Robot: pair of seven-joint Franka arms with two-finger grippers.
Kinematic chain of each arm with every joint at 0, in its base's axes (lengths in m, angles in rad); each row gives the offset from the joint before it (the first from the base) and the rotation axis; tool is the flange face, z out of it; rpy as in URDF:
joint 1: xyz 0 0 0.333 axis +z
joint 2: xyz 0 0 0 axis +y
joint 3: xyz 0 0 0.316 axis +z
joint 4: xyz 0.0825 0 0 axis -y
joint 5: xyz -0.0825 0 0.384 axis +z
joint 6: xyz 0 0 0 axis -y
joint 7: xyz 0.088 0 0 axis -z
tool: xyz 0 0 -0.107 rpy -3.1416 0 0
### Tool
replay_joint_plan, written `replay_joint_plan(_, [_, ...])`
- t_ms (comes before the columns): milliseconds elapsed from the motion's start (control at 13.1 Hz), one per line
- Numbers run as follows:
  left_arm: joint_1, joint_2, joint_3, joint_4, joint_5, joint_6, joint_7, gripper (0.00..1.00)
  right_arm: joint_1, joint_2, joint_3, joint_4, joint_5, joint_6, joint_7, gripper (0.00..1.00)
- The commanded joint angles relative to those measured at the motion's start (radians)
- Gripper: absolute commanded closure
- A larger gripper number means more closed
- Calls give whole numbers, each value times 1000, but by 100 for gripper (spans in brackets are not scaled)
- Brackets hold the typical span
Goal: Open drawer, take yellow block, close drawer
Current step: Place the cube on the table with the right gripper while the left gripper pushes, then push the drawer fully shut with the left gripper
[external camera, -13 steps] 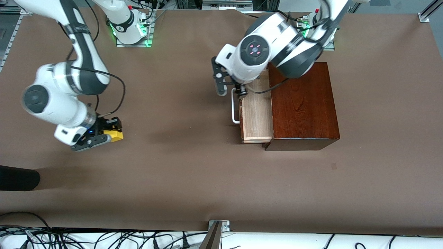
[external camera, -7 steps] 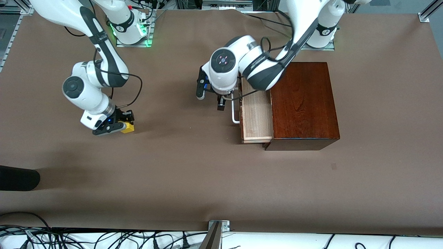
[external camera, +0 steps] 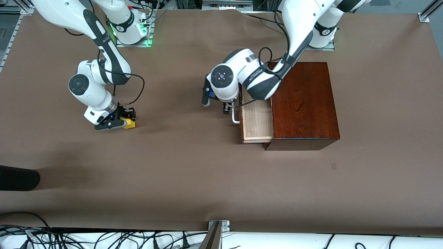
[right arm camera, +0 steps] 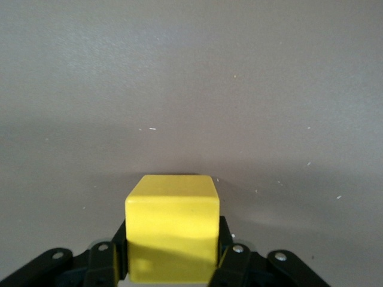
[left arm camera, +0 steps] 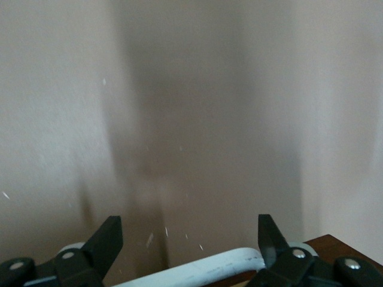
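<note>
Both arms have come lower since a sec ago: right gripper [external camera: 120, 119] has dropped w/ the yellow block [external camera: 129, 123] down to the worktop [external camera: 193, 173], and left gripper [external camera: 216, 104] has swung down to the drawer's white handle [external camera: 235, 117].

Yellow block [right arm camera: 172, 233] is pinched between the right fingers [right arm camera: 102, 266], at or just touching the worktop toward the right arm's end, well apart from the wooden box [external camera: 303, 103]. So the take-out step looks done; I'd say we're at set-down plus the start of closing.

Left fingers [left arm camera: 106, 242] stand wide, both on the outer side of the handle [left arm camera: 197, 274], not clamped on it.

Drawer [external camera: 256, 117] is pulled about halfway out of the box. Pale wood interior shows nothing in the part I can see; the part farthest from the front camera is hidden under the left arm.

Next, prob: right fingers let go and lift clear; left gripper pushes the drawer front straight into the box. Push needs to be square, else the drawer may bind or the box slide.
</note>
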Motion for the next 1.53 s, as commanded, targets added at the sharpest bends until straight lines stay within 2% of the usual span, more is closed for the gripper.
replay_joint_plan(0, [53, -27, 7, -1, 23, -96, 54, 0, -23, 23, 7, -10, -15, 36, 17, 100])
replay_joint_plan(76, [63, -27, 7, -4, 31, -113, 70, 0, -23, 19, 7, -7, -15, 36, 9, 100])
replay_joint_plan(153, [71, -28, 7, -3, 57, -140, 89, 0, -23, 13, 7, -2, -21, 33, 1, 70])
replay_joint_plan(229, [86, -28, 5, -1, 78, -165, 101, 0, -23, -7, 9, 2, -38, 28, -2, 17])
replay_joint_plan(305, [105, -30, 5, -1, 78, -179, 104, 0, -23, -35, 9, 7, -40, 22, -6, 0])
replay_joint_plan(381, [119, -33, 5, -3, 78, -183, 106, 0, -24, -64, 9, 24, -40, -19, -8, 0])
replay_joint_plan(686, [165, -41, 5, -3, 78, -240, 104, 0, -24, -219, 7, 180, -40, -323, -34, 0])
replay_joint_plan(1068, [174, -44, -6, 14, 66, -240, 104, 0, -21, -311, 7, 509, -24, -802, -17, 0])
replay_joint_plan(1220, [172, -95, -7, 22, 31, -237, 89, 0, -21, -310, 4, 643, -24, -976, -11, 0])
replay_joint_plan(1449, [200, -249, 2, 54, -2, -239, 83, 0, -21, -311, 0, 755, -26, -1098, -16, 0])
